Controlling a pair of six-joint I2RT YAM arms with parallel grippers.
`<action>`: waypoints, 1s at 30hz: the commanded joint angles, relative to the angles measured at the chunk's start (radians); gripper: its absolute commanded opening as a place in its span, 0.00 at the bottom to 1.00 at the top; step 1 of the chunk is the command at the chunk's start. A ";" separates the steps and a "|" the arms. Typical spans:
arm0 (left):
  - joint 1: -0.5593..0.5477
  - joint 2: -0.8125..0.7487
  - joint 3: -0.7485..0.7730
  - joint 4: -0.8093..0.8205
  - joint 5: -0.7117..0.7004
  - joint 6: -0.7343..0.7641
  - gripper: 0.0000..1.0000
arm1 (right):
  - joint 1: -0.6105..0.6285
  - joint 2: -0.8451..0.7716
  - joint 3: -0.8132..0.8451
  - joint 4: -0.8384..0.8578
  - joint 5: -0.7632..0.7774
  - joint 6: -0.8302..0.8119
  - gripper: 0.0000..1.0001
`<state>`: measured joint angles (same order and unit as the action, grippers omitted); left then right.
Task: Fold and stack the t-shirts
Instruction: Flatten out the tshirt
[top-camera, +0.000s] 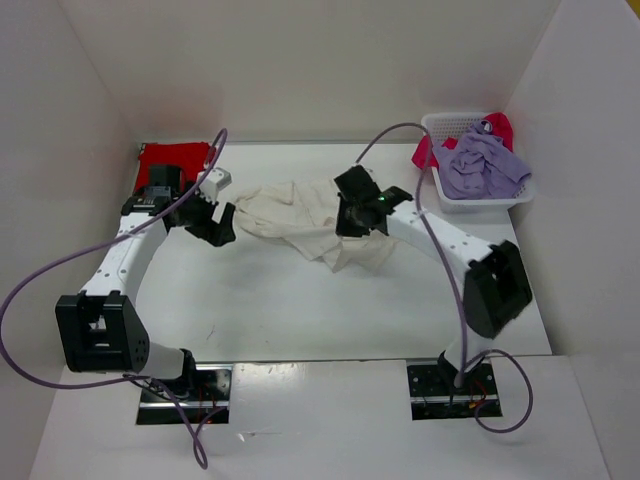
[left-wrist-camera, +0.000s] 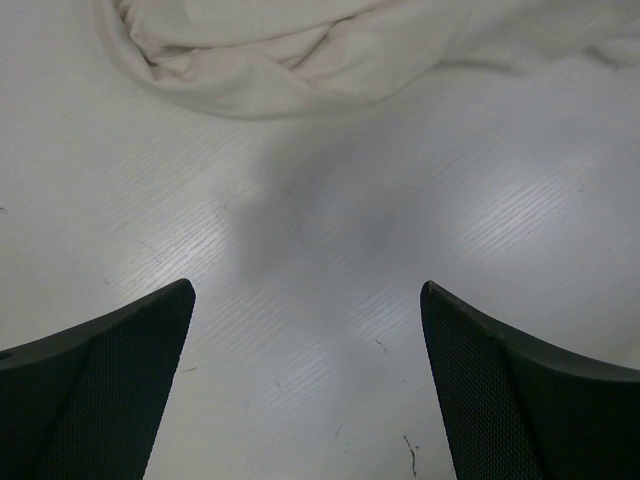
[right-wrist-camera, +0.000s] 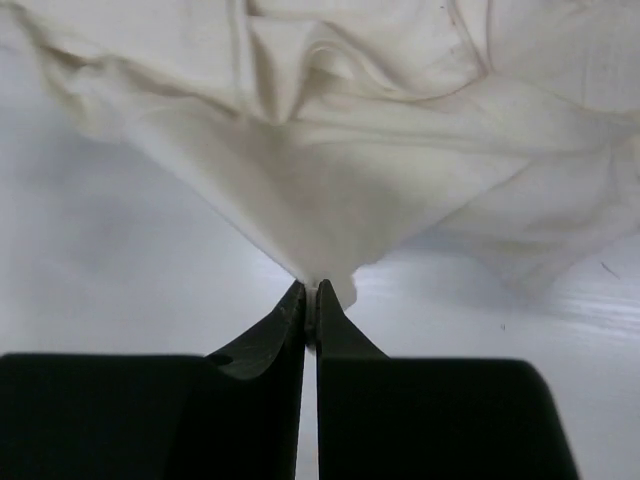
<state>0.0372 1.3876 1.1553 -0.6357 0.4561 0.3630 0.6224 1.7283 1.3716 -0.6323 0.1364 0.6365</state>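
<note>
Top view. Off-white t-shirt (top-camera: 300, 222) lies crumpled mid-table, spread left to right between the two arms. Red t-shirt (top-camera: 172, 160) sits flat in the far left corner of the table (top-camera: 300, 310), well apart from the rest. White mesh basket (top-camera: 520, 197) stands at the far right; lavender t-shirt (top-camera: 483, 168) is heaped inside it, and pinkish-red t-shirt (top-camera: 497, 128) shows behind it and hangs over the basket's left rim. Left gripper (top-camera: 228, 222) is raised, just beside the off-white shirt's left end. Right gripper (top-camera: 352, 225) is raised above the shirt's middle.

Left wrist view. Both fingers (left-wrist-camera: 120, 380) stand wide apart with nothing between them, only bare table surface below. A rolled edge of the off-white cloth lies ahead of the tips, not touching them.

Right wrist view. Fingers (right-wrist-camera: 280, 335) are pressed together, pinching a small peak of off-white cloth at their tips. From that pinch the fabric fans up and outward in taut creases.
</note>
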 joint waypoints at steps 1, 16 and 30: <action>0.001 0.045 0.010 -0.007 0.044 0.004 1.00 | 0.008 -0.221 -0.061 -0.099 -0.007 0.029 0.00; -0.253 0.283 0.080 0.149 -0.152 -0.021 1.00 | -0.001 -0.544 -0.479 -0.254 -0.302 0.091 0.00; -0.445 0.510 0.261 0.312 -0.332 0.014 1.00 | -0.010 -0.566 -0.488 -0.293 -0.267 0.101 0.00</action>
<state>-0.3676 1.8751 1.3739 -0.3862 0.1265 0.3645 0.6189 1.2015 0.8841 -0.8768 -0.1387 0.7250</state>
